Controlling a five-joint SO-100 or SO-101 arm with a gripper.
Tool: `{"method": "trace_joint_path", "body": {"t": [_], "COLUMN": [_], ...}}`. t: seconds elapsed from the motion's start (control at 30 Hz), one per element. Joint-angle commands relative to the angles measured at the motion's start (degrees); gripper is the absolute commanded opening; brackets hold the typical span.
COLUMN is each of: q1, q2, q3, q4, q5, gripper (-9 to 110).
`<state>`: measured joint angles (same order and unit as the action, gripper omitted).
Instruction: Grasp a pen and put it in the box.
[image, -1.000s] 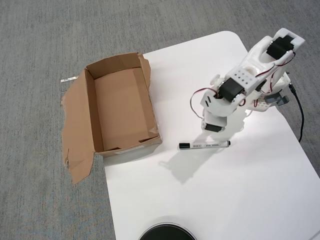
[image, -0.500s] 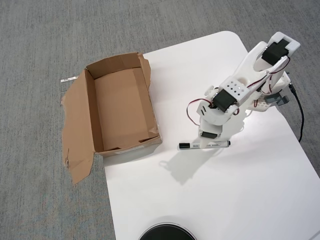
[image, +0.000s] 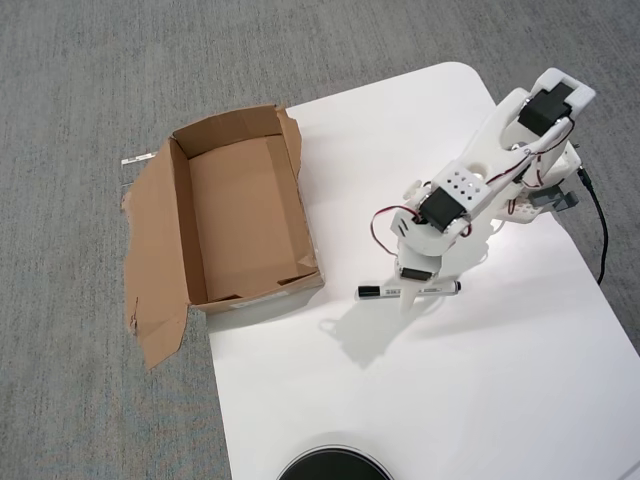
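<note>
Since a second ago, dropped lower and reached forward onto the pen (image: 409, 290), the hand (image: 412, 293) now straddling its middle; whether apart or clamped, cannot tell from above. Pen flat on the desk (image: 480, 400), not yet lifted, so grasp and carry both left. Plenty of bare desk around; near edge well off. Farther left, box (image: 245, 215) open and empty, hanging off the desk edge, a torn flap splayed away.

Brown corrugated cardboard box (image: 245, 215) is showing matt, ragged torn edges. Pen (image: 409, 290) is looking like smooth plastic w/ white printed barrel, black cap. Table (image: 470, 400) is appearing smooth matt white; floor (image: 80, 80) is showing rough grey carpet. Arm (image: 470, 180) is showing white plastic.
</note>
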<state>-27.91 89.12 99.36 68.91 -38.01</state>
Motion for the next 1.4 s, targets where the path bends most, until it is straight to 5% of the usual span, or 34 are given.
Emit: {"method": "trace_joint_path", "body": {"t": [0.0, 1.37], "q1": [0.0, 0.0], "q2": [-1.2, -14.5], "q3": [-0.4, -0.9], "q4": [-0.4, -0.4], "q5": [0.0, 0.4], "gripper": [30, 29]}}
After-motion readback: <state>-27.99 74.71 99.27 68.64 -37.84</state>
